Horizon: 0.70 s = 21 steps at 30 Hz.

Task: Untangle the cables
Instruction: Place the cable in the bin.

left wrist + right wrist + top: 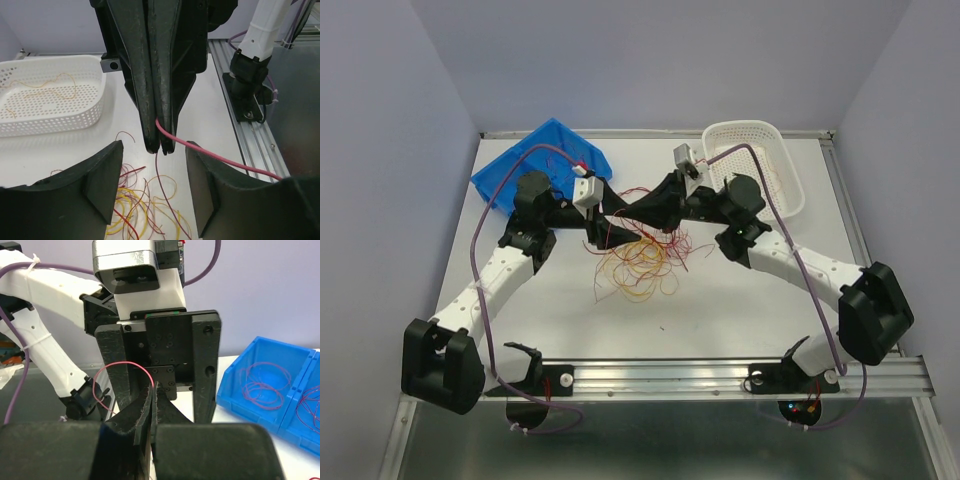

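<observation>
The cables (638, 262) lie in a loose pile of dark red and yellow strands mid-table, also seen below my fingers in the left wrist view (145, 210). My right gripper (156, 386) is shut on one pinkish-red cable (120, 365), which loops out from its tips. In the left wrist view that same red cable (215, 157) runs right over my right-hand finger. My left gripper (154, 190) is open, its fingers (102, 182) on either side of the right gripper's shut tips (159, 145) without touching them. From above, the left gripper (607, 232) (610, 222) and the right gripper meet just above the pile.
A white perforated basket (760, 135) at the back right holds a few thin yellow strands (45, 85). A blue bin (535, 150) at the back left holds red strands (260, 382). A metal rail (720, 375) runs along the near edge.
</observation>
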### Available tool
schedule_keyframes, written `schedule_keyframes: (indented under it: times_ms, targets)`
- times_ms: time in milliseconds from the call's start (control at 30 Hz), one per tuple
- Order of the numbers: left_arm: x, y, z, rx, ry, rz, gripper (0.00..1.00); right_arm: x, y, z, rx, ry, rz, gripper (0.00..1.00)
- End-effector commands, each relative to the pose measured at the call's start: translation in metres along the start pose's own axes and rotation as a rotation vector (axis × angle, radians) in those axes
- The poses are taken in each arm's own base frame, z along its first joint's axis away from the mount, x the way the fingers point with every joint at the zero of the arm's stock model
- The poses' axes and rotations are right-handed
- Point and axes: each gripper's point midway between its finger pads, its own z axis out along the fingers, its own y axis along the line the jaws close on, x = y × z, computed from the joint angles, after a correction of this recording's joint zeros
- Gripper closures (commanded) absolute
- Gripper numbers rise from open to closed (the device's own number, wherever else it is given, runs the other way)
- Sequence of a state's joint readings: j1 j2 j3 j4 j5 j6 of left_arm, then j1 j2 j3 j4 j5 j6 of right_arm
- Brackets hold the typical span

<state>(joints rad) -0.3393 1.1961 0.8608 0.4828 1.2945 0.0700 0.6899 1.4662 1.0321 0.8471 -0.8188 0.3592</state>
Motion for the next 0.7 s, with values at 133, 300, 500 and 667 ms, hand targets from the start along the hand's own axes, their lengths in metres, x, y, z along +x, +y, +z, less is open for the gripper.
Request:
schedule_keyframes:
  times_ms: [133, 300, 500, 667]
  targets:
    - [-0.017, 0.001, 0.002, 0.006, -0.024, 0.046, 1.0, -0.021, 0.018, 0.003, -0.078, -0.092, -0.062, 0.93]
    - [-0.025, 0.012, -0.01, -0.071, -0.033, 0.055, 1.0, -0.017, 0.015, -0.001, -0.043, -0.096, -0.059, 0.55]
    - [-0.037, 0.039, -0.071, -0.255, -0.033, 0.013, 1.0, -0.024, 0.014, -0.019, 0.076, -0.146, -0.093, 0.16]
    - [-0.04, 0.066, -0.12, -0.423, 0.016, -0.007, 1.0, -0.037, 0.015, -0.03, 0.136, -0.19, -0.111, 0.16]
